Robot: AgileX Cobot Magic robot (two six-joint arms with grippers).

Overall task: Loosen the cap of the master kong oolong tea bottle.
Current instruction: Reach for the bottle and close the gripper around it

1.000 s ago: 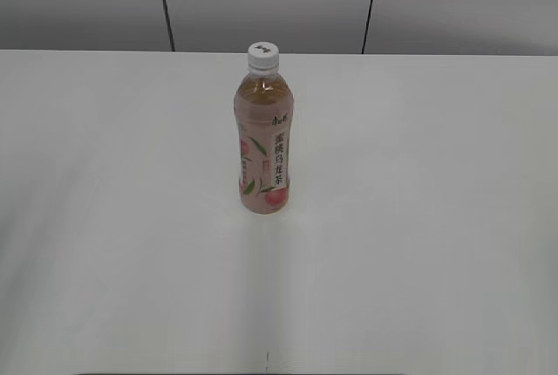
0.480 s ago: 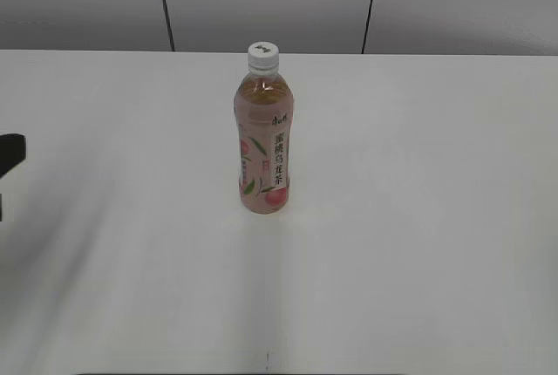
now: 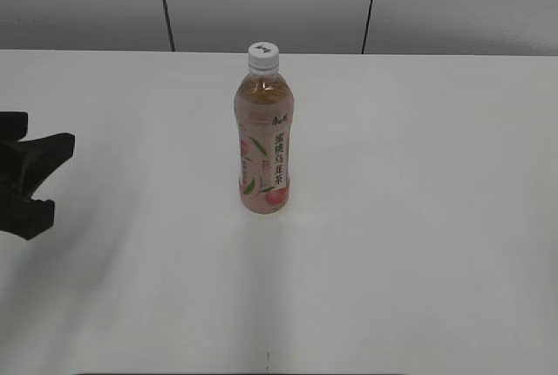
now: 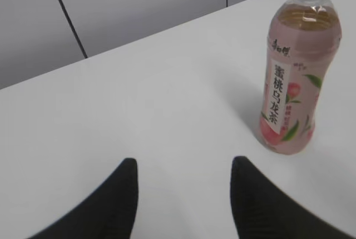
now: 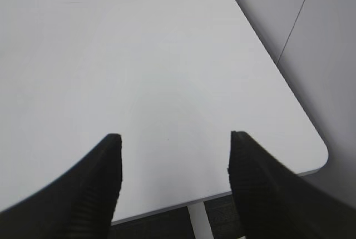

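The white desk [image 3: 418, 218] carries the master kong oolong tea bottle [image 3: 264, 144] upright at frame centre, filled with amber tea, cap [image 3: 263, 56] seated on top. The left hand [image 3: 39, 185], fingers apart, enters at the left edge, nearer. The right hand [image 5: 173, 139], fingers apart, probably sits off-frame.

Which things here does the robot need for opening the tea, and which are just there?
For the job:
- master kong oolong tea bottle, standing upright
- cap, on the bottle's top
- left end effector, open, apart from the bottle
- right end effector, open, facing bare table

Just there:
- white table
- grey wall panels behind
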